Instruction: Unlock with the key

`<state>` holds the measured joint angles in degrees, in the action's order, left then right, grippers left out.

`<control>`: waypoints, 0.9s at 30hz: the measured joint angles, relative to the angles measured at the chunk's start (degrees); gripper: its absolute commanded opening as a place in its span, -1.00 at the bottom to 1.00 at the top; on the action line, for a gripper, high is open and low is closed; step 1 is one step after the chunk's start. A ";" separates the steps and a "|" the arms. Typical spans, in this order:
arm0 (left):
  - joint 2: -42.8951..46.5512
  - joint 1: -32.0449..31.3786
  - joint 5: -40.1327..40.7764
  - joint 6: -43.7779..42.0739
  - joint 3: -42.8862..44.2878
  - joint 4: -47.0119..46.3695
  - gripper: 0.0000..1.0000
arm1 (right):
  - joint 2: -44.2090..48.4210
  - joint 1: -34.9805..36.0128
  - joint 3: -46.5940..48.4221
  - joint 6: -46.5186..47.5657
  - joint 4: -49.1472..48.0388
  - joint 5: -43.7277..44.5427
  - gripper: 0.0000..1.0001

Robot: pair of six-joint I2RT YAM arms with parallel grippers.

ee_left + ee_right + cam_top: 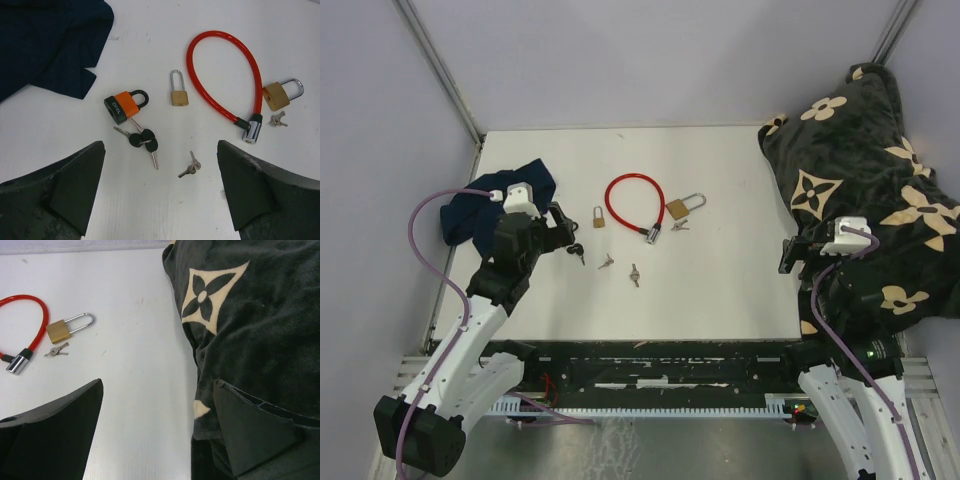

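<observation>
An orange-and-black padlock (pixel 125 105) lies shut on the white table, with a bunch of black-headed keys (pixel 142 140) just below it. A small brass padlock (pixel 179 95) (pixel 599 217), a red cable lock (pixel 225 80) (pixel 635 200) and a larger brass padlock (pixel 280 94) (pixel 682 207) (pixel 62 329) lie further right. Small silver keys lie near the middle (pixel 190 169) (pixel 607 262) and beside the larger brass padlock (pixel 276 120) (pixel 56 351). My left gripper (pixel 560 230) (pixel 160 165) is open and empty, high above the table. My right gripper (pixel 790 255) (pixel 159 390) is open and empty.
A navy cloth (pixel 490 200) (pixel 45 40) lies at the table's left, behind my left gripper. A black blanket with beige flowers (pixel 865 170) (pixel 250 315) covers the right side; my right gripper hovers above its edge. Another silver key (pixel 634 272) lies near the middle.
</observation>
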<state>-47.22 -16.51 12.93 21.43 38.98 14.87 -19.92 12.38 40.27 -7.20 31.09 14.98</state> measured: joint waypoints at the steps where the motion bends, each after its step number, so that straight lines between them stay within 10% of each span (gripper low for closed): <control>1: 0.00 0.00 -0.04 0.00 0.00 0.00 0.99 | -0.17 0.00 0.04 -0.04 0.17 -0.11 0.98; 27: 5.77 -8.72 2.51 -8.07 2.51 2.51 0.99 | -47.52 4.52 8.11 -20.37 -9.68 -9.68 0.92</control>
<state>-41.45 -25.23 15.44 13.37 41.50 17.39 -67.44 16.91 48.38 -27.57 21.41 5.30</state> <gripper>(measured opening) 0.994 0.985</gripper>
